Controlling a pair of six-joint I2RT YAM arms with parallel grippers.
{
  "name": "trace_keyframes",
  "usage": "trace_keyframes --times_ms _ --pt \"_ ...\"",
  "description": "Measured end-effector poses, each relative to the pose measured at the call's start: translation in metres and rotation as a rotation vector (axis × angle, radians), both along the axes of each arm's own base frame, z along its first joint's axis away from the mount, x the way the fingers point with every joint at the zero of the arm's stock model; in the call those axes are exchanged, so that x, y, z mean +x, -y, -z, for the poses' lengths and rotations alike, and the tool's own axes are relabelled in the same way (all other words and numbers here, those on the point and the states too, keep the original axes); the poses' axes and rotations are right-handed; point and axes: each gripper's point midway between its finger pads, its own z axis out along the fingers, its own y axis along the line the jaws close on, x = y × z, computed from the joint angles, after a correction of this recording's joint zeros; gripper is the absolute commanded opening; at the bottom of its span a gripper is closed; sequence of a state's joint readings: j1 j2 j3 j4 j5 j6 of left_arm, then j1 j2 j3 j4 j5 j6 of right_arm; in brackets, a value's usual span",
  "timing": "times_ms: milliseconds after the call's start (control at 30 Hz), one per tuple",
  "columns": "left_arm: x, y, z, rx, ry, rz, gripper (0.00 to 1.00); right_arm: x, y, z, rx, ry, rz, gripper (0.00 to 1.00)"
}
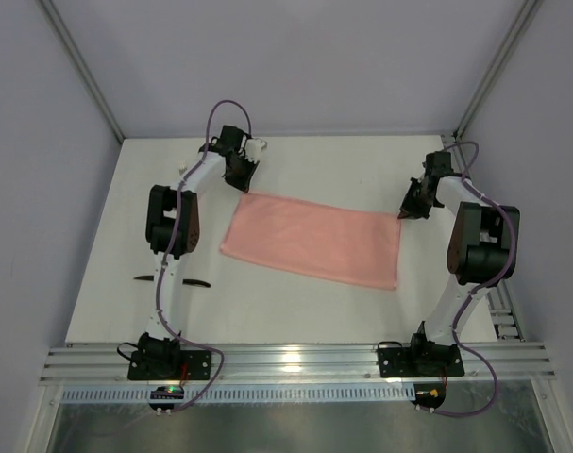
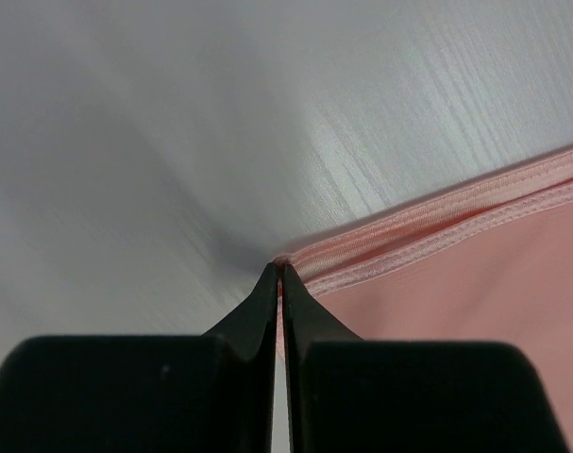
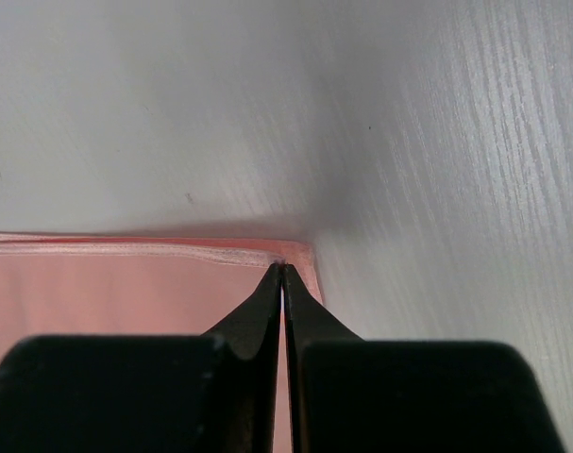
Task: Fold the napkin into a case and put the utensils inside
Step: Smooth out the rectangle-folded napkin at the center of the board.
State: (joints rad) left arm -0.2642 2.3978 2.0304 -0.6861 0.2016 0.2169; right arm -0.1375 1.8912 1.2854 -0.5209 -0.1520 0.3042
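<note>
The salmon-pink napkin (image 1: 310, 237) lies flat on the white table as a doubled rectangle, its two layered hems showing in the left wrist view (image 2: 475, 274). My left gripper (image 1: 242, 186) is shut on its far left corner (image 2: 279, 267). My right gripper (image 1: 403, 214) is shut on its far right corner (image 3: 282, 269), with the napkin (image 3: 97, 293) spreading to the left of the fingers. The two black utensils (image 1: 197, 281) lie on the table at the near left, partly hidden behind my left arm. No case shape shows.
The white table (image 1: 295, 311) ends at a metal rail along the near edge (image 1: 295, 363). Grey walls close in the far and side edges. My left arm's links stand over the utensils' spot.
</note>
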Motion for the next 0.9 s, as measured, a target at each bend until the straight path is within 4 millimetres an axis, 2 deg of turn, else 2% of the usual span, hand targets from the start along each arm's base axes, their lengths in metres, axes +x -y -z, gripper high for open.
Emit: trace_keyframes --times_ms 467,767,900 --pt "-0.001 -0.005 0.000 0.017 0.013 -0.013 0.00 -0.014 0.001 0.007 -0.011 -0.050 0.000 0.04" --pt "-0.002 -0.006 0.000 0.020 0.015 -0.016 0.00 -0.013 0.001 0.009 -0.008 -0.050 0.000 0.04" --pt "-0.002 -0.007 -0.001 0.022 0.017 -0.017 0.00 -0.012 0.001 0.017 -0.003 -0.068 0.004 0.04"
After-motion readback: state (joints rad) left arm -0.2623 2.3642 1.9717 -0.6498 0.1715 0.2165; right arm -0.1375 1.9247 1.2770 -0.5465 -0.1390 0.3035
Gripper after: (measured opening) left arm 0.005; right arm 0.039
